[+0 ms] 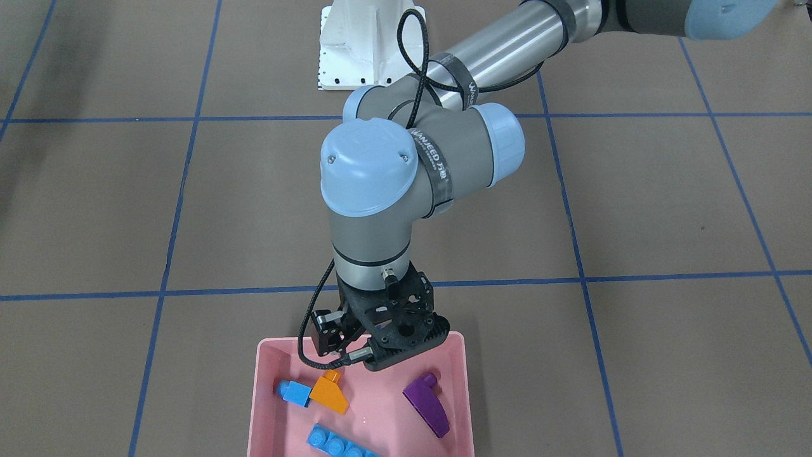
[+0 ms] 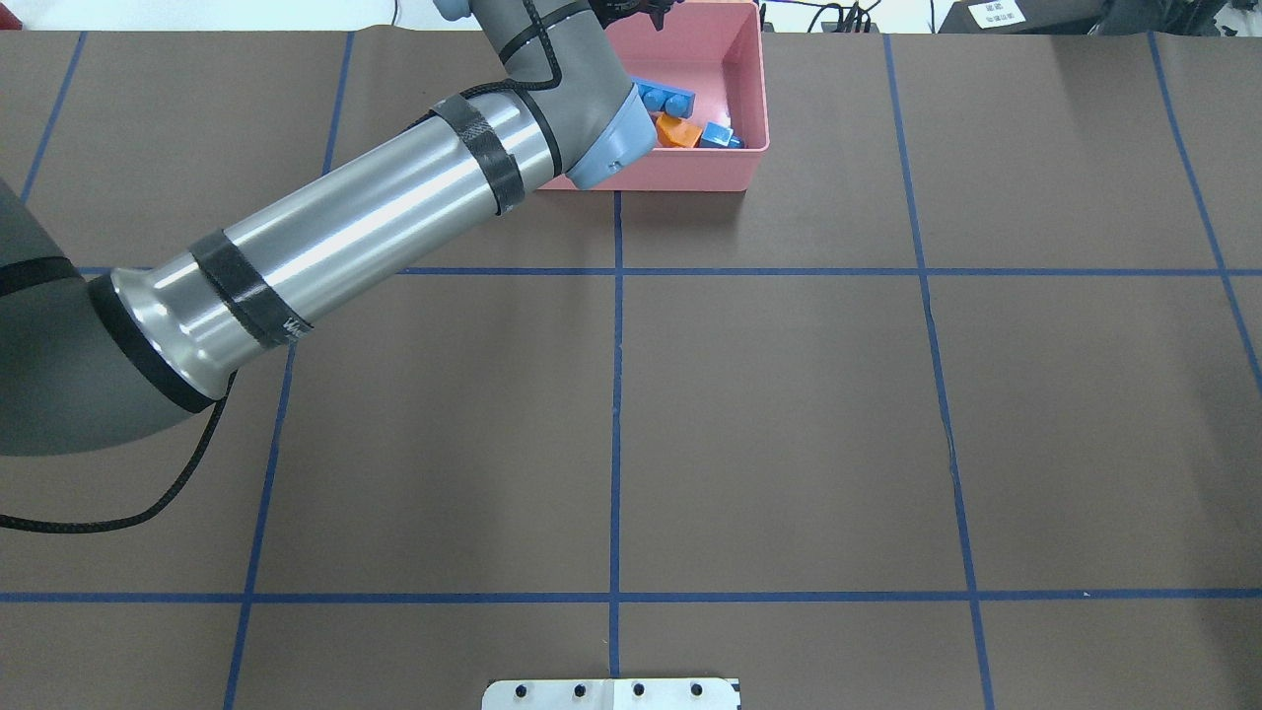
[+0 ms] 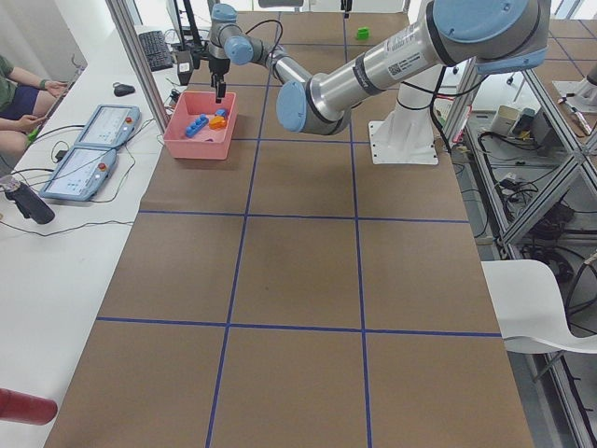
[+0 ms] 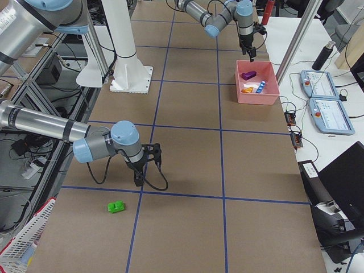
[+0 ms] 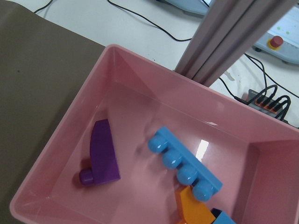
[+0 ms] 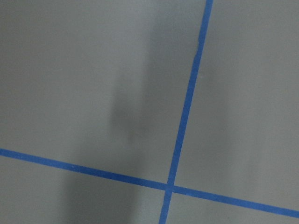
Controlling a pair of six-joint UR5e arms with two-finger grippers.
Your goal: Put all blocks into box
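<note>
Blue-taped brown table (image 2: 789, 414), white desk (image 3: 56, 252) beyond the left gripper (image 4: 252, 58), which hangs over the pink box (image 1: 261, 393) holding purple wedge (image 5: 103, 154), blue bar (image 5: 184, 163), orange block (image 1: 328, 393) and blue cube (image 1: 294, 392). Green block (image 4: 116, 207) lies near the right gripper (image 4: 138, 181). How far either gripper is open cannot be told.

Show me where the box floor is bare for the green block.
Bare floor lies between the purple wedge and the long blue bar, and beyond that bar along the box's operator-side wall. The corner with the orange block and blue cube is crowded.

left arm (image 2: 345, 237) over box (image 2: 690, 177) — green block (image 4: 117, 207) unobstructed, right pincer (image 4: 137, 182) near
</note>
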